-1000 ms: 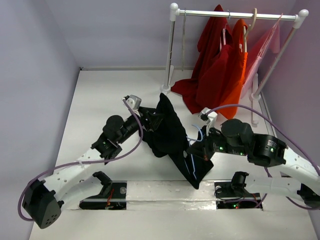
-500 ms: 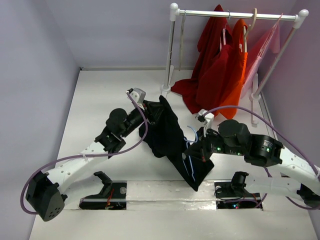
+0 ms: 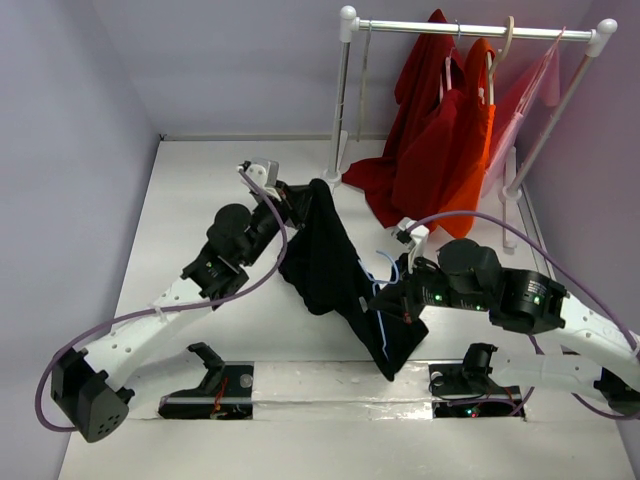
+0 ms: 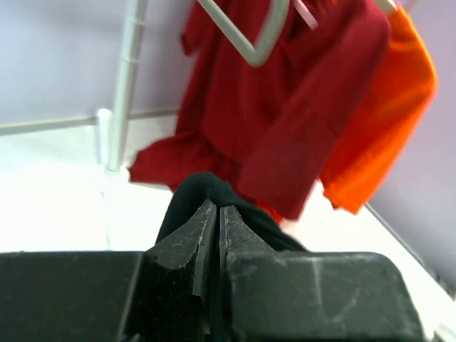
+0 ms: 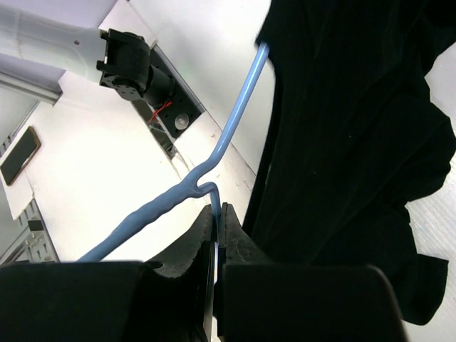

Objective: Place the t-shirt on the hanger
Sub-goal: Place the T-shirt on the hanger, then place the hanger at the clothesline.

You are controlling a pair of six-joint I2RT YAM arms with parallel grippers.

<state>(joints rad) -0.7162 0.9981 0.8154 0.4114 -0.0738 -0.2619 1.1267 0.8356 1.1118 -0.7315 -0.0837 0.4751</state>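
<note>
Soft black t-shirt top edge pinched in closed left gripper; thin blue wire hanger clamped by closed right gripper; red garments hung behind.

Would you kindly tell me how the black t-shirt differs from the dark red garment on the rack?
Colour: the black t-shirt is black, the dark red garment deep red. Support: the t-shirt hangs from the shut left claw above the table, while the red garment hangs from the rack rail, its lower end lying on the table. Both are limp fabric, similar in size.
</note>
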